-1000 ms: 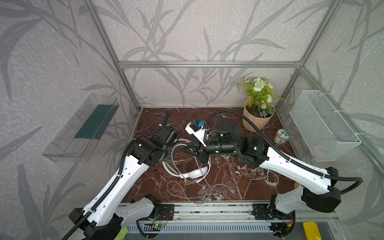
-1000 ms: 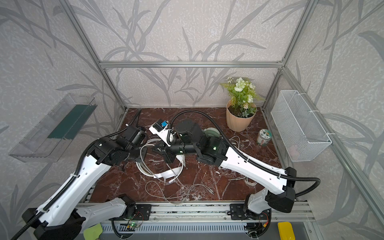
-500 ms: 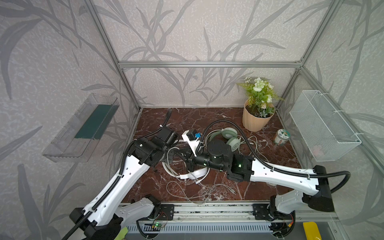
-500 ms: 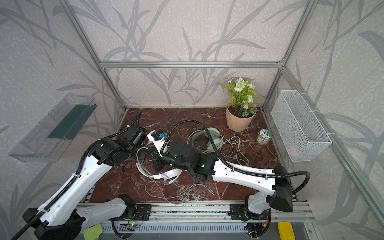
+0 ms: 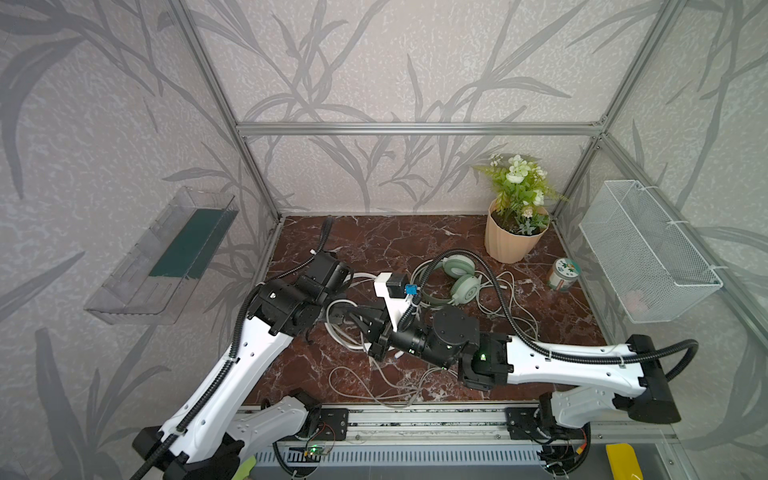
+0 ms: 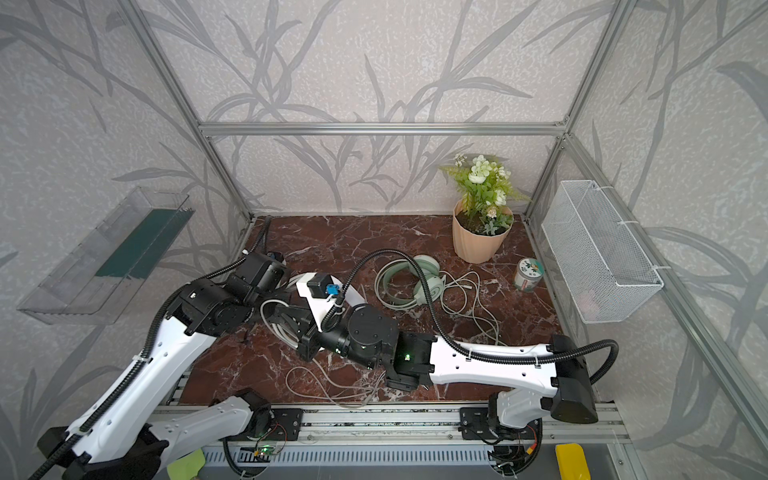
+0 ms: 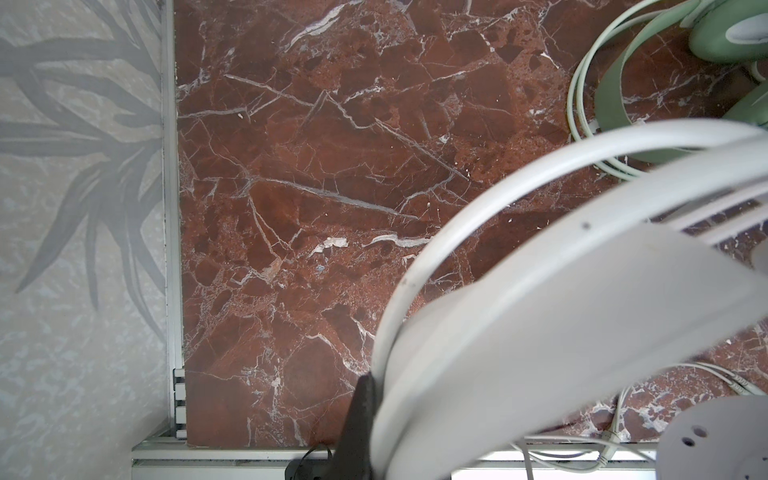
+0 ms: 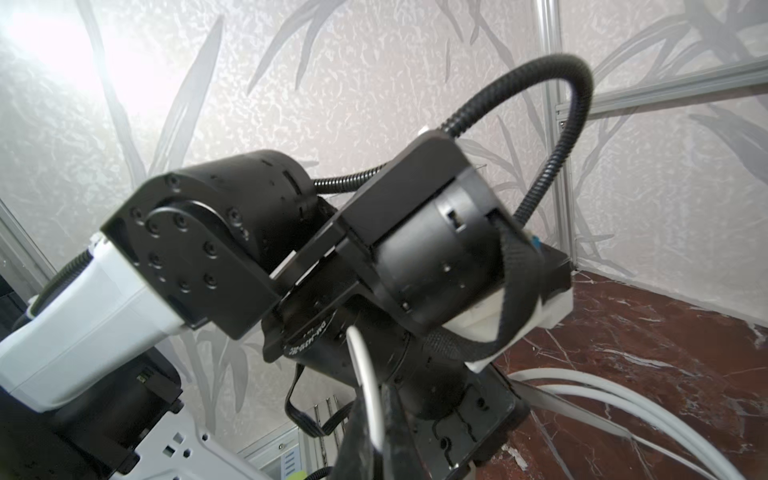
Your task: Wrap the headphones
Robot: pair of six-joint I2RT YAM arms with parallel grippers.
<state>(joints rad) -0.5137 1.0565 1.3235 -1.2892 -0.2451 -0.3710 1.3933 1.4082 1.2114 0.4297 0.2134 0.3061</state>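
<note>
The white headphones (image 5: 347, 338) (image 6: 277, 328) sit left of centre on the marble floor. Their broad headband (image 7: 540, 332) fills the lower right of the left wrist view. My left gripper (image 5: 332, 307) (image 7: 376, 399) is shut on that headband, and only one dark finger (image 7: 360, 415) shows. From the right, my right gripper (image 5: 359, 322) (image 8: 376, 415) reaches in close to the left wrist and is shut on the thin white cable (image 8: 365, 374). The mint green headphones (image 5: 459, 278) (image 6: 424, 278) (image 7: 615, 83) lie apart, behind the right arm, with their cable strewn beside them.
Loose cable loops (image 5: 374, 386) trail to the front rail. A potted plant (image 5: 513, 237) and a small tin (image 5: 562, 274) stand at the back right. A wire basket (image 5: 648, 257) hangs on the right wall and a clear tray (image 5: 166, 257) on the left wall.
My right arm has swung down and toward the front with the cable still in its grip, uncovering the mint green headphones. The left arm has barely moved.
</note>
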